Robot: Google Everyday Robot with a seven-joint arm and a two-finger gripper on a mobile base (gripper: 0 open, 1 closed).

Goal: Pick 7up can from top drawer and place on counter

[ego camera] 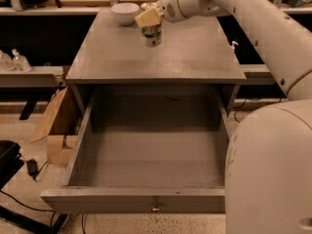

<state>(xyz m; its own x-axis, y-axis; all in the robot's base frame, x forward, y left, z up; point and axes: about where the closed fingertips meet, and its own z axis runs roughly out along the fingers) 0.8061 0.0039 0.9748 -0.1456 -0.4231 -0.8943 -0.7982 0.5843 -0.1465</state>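
Observation:
The 7up can (pixel 152 35), white and green, is held upright at the back middle of the grey counter (pixel 195 57). I cannot tell whether its base touches the surface. My gripper (pixel 148 19) reaches in from the upper right on the white arm (pixel 253 18), and its tan fingers (pixel 147 17) are shut on the top of the can. The top drawer (pixel 131 201) is pulled fully open below the counter. Its inside holds nothing and its small knob (pixel 155 208) shows at the front.
A white bowl (pixel 125 12) stands on the counter's back edge, just left of the can. The robot's white body (pixel 268 174) fills the lower right. A cardboard box (pixel 56 126) and black cables lie on the floor at the left. Bottles (pixel 14 61) stand on a left shelf.

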